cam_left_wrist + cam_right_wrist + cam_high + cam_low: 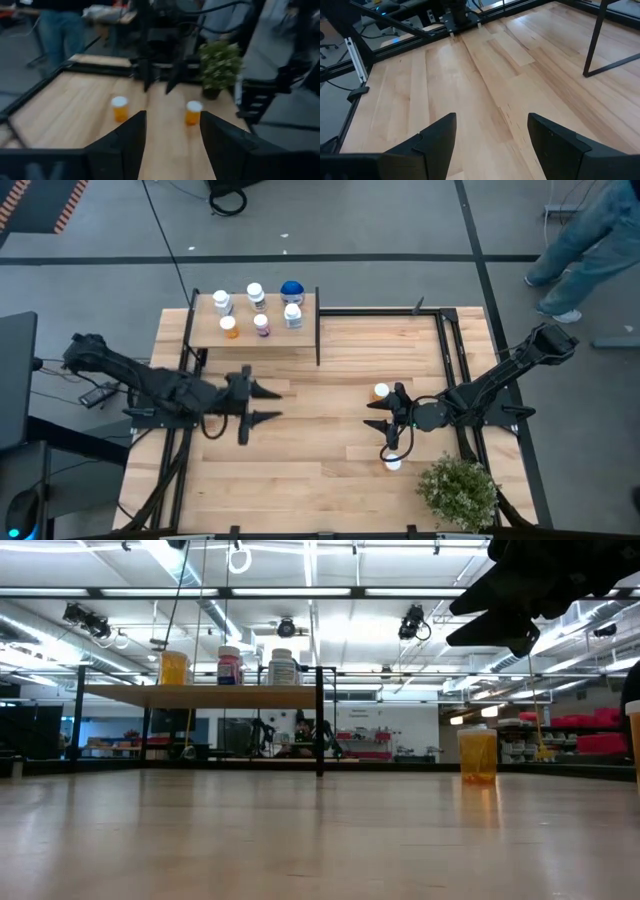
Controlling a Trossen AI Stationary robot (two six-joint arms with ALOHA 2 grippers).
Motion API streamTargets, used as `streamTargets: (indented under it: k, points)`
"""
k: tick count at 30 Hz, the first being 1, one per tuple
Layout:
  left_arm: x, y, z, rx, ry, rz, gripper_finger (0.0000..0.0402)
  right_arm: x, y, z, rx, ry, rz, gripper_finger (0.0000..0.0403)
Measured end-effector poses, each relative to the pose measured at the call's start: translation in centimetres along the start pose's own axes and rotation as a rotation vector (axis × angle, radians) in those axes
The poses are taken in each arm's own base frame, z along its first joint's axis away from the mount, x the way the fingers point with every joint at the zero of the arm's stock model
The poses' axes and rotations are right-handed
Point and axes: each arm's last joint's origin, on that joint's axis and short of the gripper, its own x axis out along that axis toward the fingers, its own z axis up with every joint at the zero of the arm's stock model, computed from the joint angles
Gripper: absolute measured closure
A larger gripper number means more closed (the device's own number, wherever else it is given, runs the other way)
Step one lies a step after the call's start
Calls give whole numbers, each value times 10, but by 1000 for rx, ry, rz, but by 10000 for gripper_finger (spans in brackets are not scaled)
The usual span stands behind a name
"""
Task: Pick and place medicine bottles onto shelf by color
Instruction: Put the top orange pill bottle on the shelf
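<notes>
Medicine bottles, shelf, two grippers.
Six medicine bottles (257, 309) stand on the shelf (305, 337); two orange bottles (120, 108) stand near the potted plant (458, 492). Left gripper (268, 403) beside shelf, jaws apart, empty. Right gripper (378, 416) between orange bottles, jaws apart, empty.

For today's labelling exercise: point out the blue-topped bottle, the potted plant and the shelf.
blue-topped bottle (291, 289), high view, on its blue cap.
potted plant (458, 492), high view, middle of the foliage.
shelf (205, 332), high view, bare front-left part of the board.

smooth pale wood table (300, 440), light-wood shelf (275, 335) on black metal frame, translucent orange plastic bottles (119, 108).
</notes>
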Motion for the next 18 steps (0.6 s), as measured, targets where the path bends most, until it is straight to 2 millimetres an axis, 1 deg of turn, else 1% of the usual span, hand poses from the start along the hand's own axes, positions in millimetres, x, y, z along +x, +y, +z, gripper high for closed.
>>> streamTargets:
  k: [5, 7, 10, 13, 18]
  points:
    - [3, -4, -41, -38, -80, -61, 218, 0, -1, 1, 2, -18, -28, 150]
    - [3, -3, -54, -65, -98, -73, 221, 0, -1, 1, 6, -27, -43, 150]
    - [2, -1, -68, -71, -106, -81, 223, 0, -2, 1, 8, -37, -59, 150]
    - [1, 1, -76, -74, -106, -82, 226, 0, -2, 1, 17, -45, -71, 150]
    - [1, 1, -74, -39, -124, -80, 224, 0, -2, 1, 24, -50, -79, 150]
